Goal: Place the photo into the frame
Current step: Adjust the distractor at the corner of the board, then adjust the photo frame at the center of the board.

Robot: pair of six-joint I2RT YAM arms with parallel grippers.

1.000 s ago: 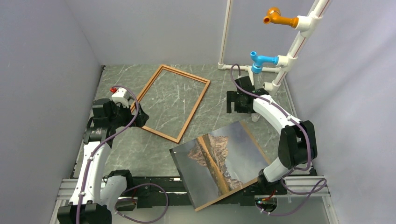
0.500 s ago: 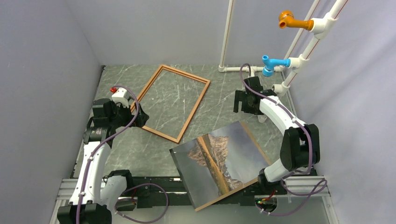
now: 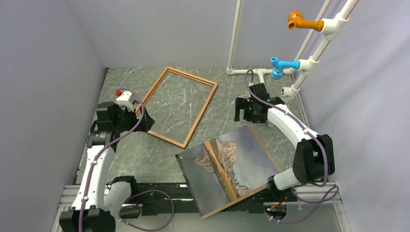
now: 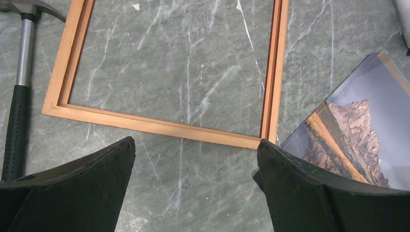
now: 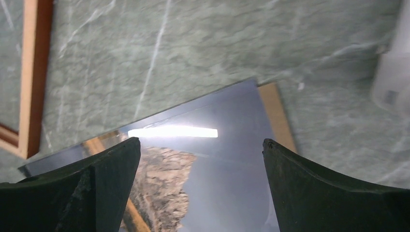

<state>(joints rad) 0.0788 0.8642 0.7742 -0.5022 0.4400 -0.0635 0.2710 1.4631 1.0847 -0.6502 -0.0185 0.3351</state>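
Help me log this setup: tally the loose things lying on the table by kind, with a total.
Reddish-brown rectangular wooden picture frame: 1
Glossy rectangular mountain-and-lake photo print: 1
Plain brown backing board, mostly under the print: 1
Hammer with metal shaft and black grip: 1
Total: 4

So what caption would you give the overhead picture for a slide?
Left gripper open beside the empty wooden frame, right gripper open over the far edge of the mountain photo.
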